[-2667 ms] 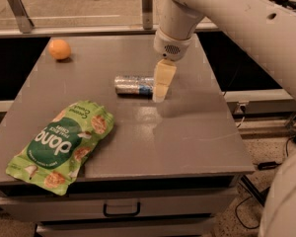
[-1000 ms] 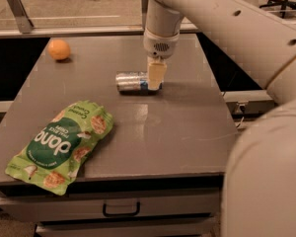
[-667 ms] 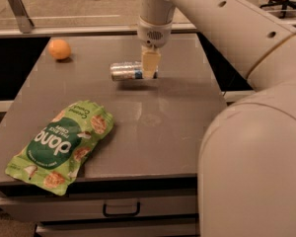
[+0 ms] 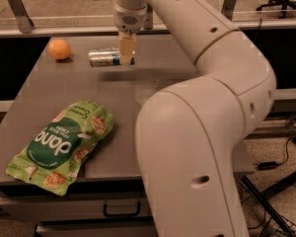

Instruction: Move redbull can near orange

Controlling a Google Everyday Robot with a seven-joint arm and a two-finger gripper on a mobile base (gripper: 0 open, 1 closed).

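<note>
Reaching down with gripper (image 4: 126, 53) over far edge of tabletop (image 4: 79, 85), roughly mid-width. Clamping pale fingers (image 4: 126, 47) on right end of redbull can (image 4: 102, 57), i.e. gripping it. Holding can on its side, lengthwise along far edge, well above the surface. Seeing orange (image 4: 59, 49) sitting near far-left corner, left of can, near but not touching, with a strip of bare top between them. Seeing green snack bag (image 4: 59, 144) lying flat by front-left corner, lower end appearing to overhang front edge, well apart from both can and orange. Seeing white arm (image 4: 202, 132) filling right side of view, covering much of right edge of tabletop. Noting drawer handle (image 4: 121, 212) showing below front edge.
</note>
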